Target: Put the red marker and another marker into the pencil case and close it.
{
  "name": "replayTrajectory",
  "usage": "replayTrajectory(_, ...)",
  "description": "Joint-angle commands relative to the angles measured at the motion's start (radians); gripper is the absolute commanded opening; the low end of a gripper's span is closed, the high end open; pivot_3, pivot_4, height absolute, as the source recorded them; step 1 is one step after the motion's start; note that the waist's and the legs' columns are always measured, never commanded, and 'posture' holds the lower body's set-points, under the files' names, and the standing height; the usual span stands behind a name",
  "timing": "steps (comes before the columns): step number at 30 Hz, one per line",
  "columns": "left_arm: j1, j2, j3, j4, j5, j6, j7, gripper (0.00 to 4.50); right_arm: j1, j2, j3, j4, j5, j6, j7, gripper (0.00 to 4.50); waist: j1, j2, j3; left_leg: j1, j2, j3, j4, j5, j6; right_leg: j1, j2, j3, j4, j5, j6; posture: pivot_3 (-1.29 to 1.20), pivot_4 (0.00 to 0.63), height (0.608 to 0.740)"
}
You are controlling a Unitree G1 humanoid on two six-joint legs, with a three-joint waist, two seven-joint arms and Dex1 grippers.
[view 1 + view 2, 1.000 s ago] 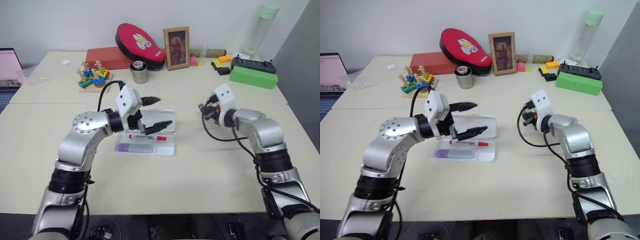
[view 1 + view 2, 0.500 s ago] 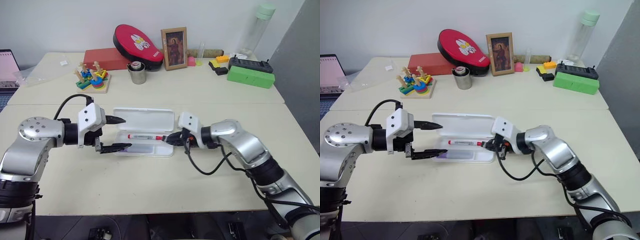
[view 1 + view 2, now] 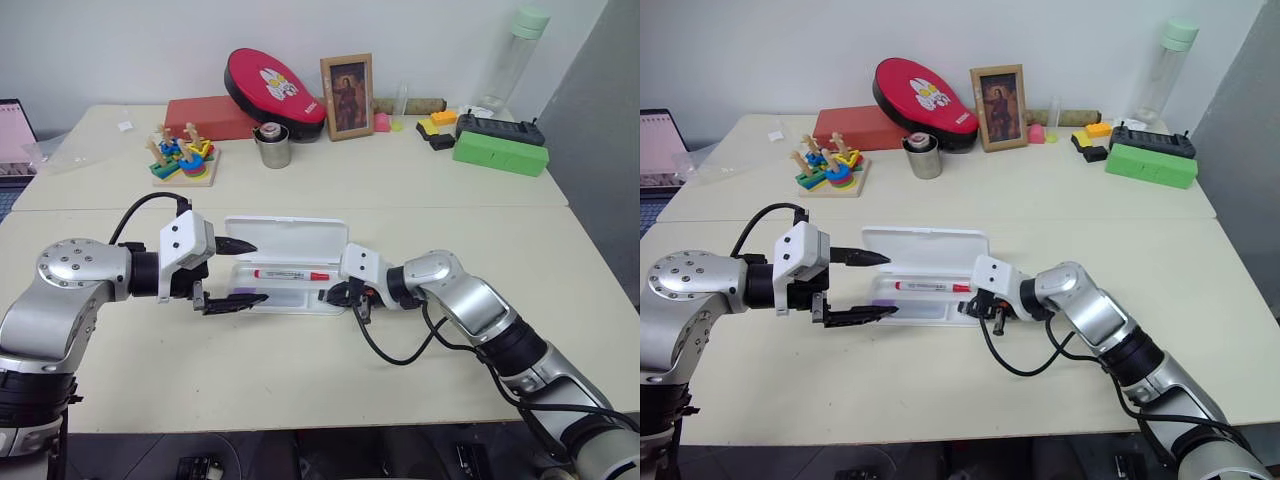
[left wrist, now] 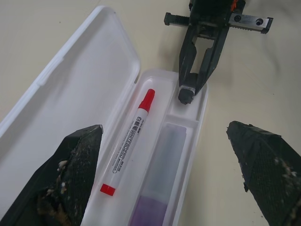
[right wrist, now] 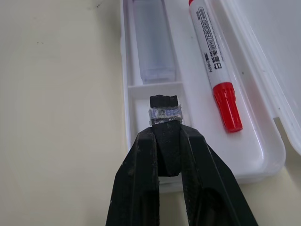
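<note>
Swung in from the side, the right gripper [image 5: 165, 141] pinches one small dark stubby piece [image 5: 164, 109] over the open pencil case [image 3: 286, 240], whose tray holds one red marker [image 4: 130, 140] and one flat lavender item [image 4: 160, 183]; opposite, the left gripper [image 3: 240, 273] stands spread wide, empty.

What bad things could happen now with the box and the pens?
1. The right gripper pinches a small dark piece over the end pocket of the case. If it lets go off-centre, the piece might land on the rim and block the lid.
2. The open left gripper sits right at the case's other end; a push could slide the case.
3. Both the red marker and the lavender item are inside, but a bump could knock them out.
</note>
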Motion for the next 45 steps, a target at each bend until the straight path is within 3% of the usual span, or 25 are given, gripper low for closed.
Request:
replayTrajectory(1,-0.014,0.002,0.018,-0.031,-0.013,0.002,0.014,4.50,-0.014,0.012,0.000,-0.028,-0.019,-0.012,0.001,1.24,0.000,0.000,0.000,0.000,0.000,0.000,0.000,0.000,0.000,0.000,0.000,0.000,0.000,0.000,0.000,0.00,0.150,0.740)
replayTrajectory(14,-0.001,-0.039,0.085,-0.090,-0.068,0.065,0.114,4.50,-0.054,0.034,-0.120,-0.049,0.040,-0.038,0.019,4.28,0.000,0.000,0.000,0.000,0.000,0.000,0.000,0.000,0.000,0.000,0.000,0.000,0.000,0.001,-0.001,0.00,0.150,0.740)
replayTrajectory(19,0.056,-0.072,0.226,-0.174,-0.170,0.153,0.214,4.50,-0.129,0.109,-0.310,-0.104,0.274,0.051,0.048,4.44,-0.002,0.000,0.000,0.000,0.000,0.000,0.000,0.000,0.000,0.000,0.000,0.000,0.000,0.002,-0.004,0.00,0.150,0.740)
replayTrajectory(23,0.068,-0.125,0.320,-0.206,-0.229,0.201,0.329,4.50,-0.274,0.192,-0.405,0.086,0.248,0.072,-0.123,3.73,-0.007,0.000,0.000,0.001,0.000,0.000,0.000,0.000,0.000,0.000,0.000,0.000,0.002,0.002,-0.004,0.00,0.150,0.740)
replayTrajectory(28,0.107,-0.172,0.417,-0.253,-0.312,0.259,0.430,4.50,-0.436,0.238,-0.366,0.410,0.093,0.014,-0.298,2.45,-0.001,-0.002,-0.001,0.003,0.000,0.000,0.000,0.000,0.000,0.001,0.000,0.000,0.003,0.003,-0.004,0.00,0.150,0.740)
replayTrajectory(33,0.135,-0.172,0.431,-0.271,-0.328,0.257,0.455,4.50,-0.464,0.261,-0.297,0.526,-0.001,-0.041,-0.327,1.39,-0.001,-0.002,-0.001,0.001,0.000,0.000,-0.001,0.000,0.000,0.000,0.000,0.000,0.001,0.003,-0.004,0.00,0.150,0.740)
replayTrajectory(40,0.199,-0.133,0.455,-0.277,-0.360,0.244,0.398,4.50,-0.392,0.230,-0.167,0.400,-0.059,-0.038,-0.200,0.04,-0.003,-0.001,-0.001,0.001,0.000,0.000,-0.002,0.000,0.000,-0.001,0.000,0.000,0.001,0.003,-0.004,0.00,0.150,0.740)
replayTrajectory(45,0.255,-0.076,0.470,-0.266,-0.372,0.247,0.315,4.50,-0.283,0.172,-0.076,0.171,-0.046,-0.017,-0.080,0.04,-0.002,-0.002,-0.001,0.001,0.000,0.000,-0.001,0.000,0.000,0.000,0.000,0.000,0.001,0.003,-0.004,0.00,0.150,0.740)
